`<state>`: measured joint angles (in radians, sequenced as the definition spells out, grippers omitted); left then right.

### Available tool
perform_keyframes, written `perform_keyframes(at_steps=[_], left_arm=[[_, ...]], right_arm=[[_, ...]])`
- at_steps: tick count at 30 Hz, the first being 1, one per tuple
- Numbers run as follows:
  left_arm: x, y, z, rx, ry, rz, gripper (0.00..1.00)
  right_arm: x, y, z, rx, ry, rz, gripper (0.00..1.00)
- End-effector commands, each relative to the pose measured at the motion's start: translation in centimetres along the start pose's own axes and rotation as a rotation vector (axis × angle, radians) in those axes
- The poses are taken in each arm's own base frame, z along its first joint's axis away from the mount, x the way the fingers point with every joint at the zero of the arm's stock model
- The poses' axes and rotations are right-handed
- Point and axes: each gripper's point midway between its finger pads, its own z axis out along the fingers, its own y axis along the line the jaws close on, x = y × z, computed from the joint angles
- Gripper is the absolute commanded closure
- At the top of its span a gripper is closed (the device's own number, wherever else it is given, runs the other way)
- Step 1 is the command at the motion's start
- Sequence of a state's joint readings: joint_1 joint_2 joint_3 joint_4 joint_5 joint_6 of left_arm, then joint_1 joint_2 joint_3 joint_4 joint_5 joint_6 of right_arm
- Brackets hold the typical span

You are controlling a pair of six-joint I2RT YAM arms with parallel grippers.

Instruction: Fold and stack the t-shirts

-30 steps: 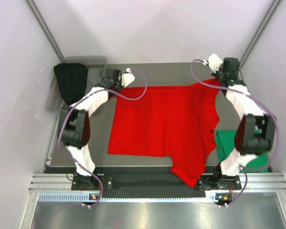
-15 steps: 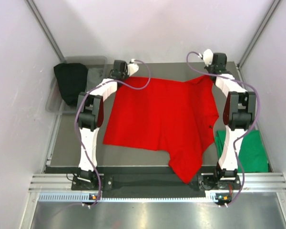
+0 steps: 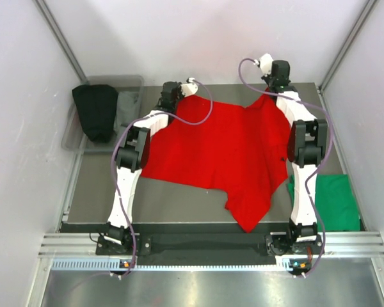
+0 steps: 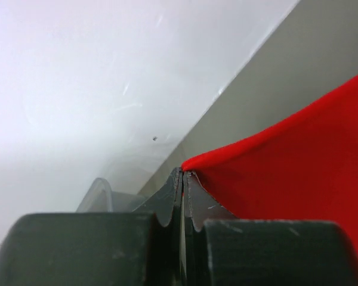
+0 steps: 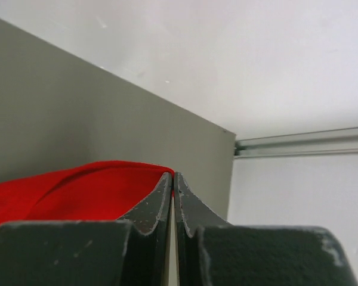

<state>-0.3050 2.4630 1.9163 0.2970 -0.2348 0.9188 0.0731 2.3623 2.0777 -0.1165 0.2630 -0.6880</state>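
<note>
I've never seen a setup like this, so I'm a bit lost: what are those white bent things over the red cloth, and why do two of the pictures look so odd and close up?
The white bent things are two robot arms bolted at the near edge of a grey table. The wide picture comes from a camera above and behind them. The two odd close-ups come from small cameras on each wrist, looking along that arm's own dark fingers.

A red t-shirt lies spread on the table. The left gripper and the right gripper are each shut on a far edge of it, so both arms hold it at once. A green t-shirt lies at the near right. A black cloth sits in a clear bin at the far left.
</note>
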Motion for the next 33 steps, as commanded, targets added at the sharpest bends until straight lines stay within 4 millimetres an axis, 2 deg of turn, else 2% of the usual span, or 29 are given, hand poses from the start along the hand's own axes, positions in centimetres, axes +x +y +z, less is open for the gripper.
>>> perform_keyframes(at_steps=[1, 2, 4, 5, 7, 8, 10, 13, 17, 23, 31, 32, 33], left_arm=[[-4.7, 4.6, 0.2, -0.158, -0.155, -0.068, 1.0], [-4.2, 3.8, 0.5, -0.138, -0.13, -0.067, 1.0], [-4.0, 4.2, 0.4, -0.163, -0.108, -0.098, 1.0], [-3.9, 4.2, 0.3, -0.169, -0.099, -0.111, 1.0], [-2.9, 4.6, 0.2, -0.187, -0.054, -0.127, 1.0], [-2.7, 4.8, 0.1, -0.194, -0.044, -0.13, 1.0], [-2.0, 5.2, -0.1, -0.201, -0.026, -0.132, 1.0], [-2.3, 6.4, -0.4, -0.218, -0.034, -0.139, 1.0], [-3.6, 8.4, -0.7, -0.257, -0.062, -0.145, 1.0], [-5.6, 11.7, -1.5, -0.323, -0.117, -0.15, 1.0], [-5.5, 11.3, -0.8, -0.337, -0.145, -0.06, 1.0], [-5.6, 11.4, -0.6, -0.348, -0.154, -0.05, 1.0], [-6.0, 12.4, -0.6, -0.372, -0.166, -0.058, 1.0]], right_arm=[[-1.6, -0.8, -0.4, 0.04, -0.031, 0.046, 1.0], [-0.9, -0.2, -0.4, 0.029, -0.018, 0.047, 1.0], [-1.1, -0.7, -1.1, 0.044, -0.024, 0.051, 1.0], [0.0, -0.4, -1.0, 0.036, -0.002, 0.044, 1.0], [0.0, -1.0, -1.6, 0.047, -0.004, 0.046, 1.0], [1.0, -1.2, -1.6, 0.047, 0.014, 0.043, 1.0], [1.2, -2.0, -1.9, 0.058, 0.018, 0.047, 1.0], [2.1, -3.6, -2.0, 0.077, 0.034, 0.057, 1.0], [1.4, -5.1, -2.9, 0.092, 0.016, 0.082, 1.0], [0.5, -5.8, -3.8, 0.092, -0.005, 0.104, 1.0], [1.0, -5.3, -3.3, 0.09, 0.004, 0.11, 1.0], [1.1, -5.2, -3.1, 0.091, 0.006, 0.112, 1.0], [1.2, -5.2, -3.0, 0.092, 0.007, 0.113, 1.0]])
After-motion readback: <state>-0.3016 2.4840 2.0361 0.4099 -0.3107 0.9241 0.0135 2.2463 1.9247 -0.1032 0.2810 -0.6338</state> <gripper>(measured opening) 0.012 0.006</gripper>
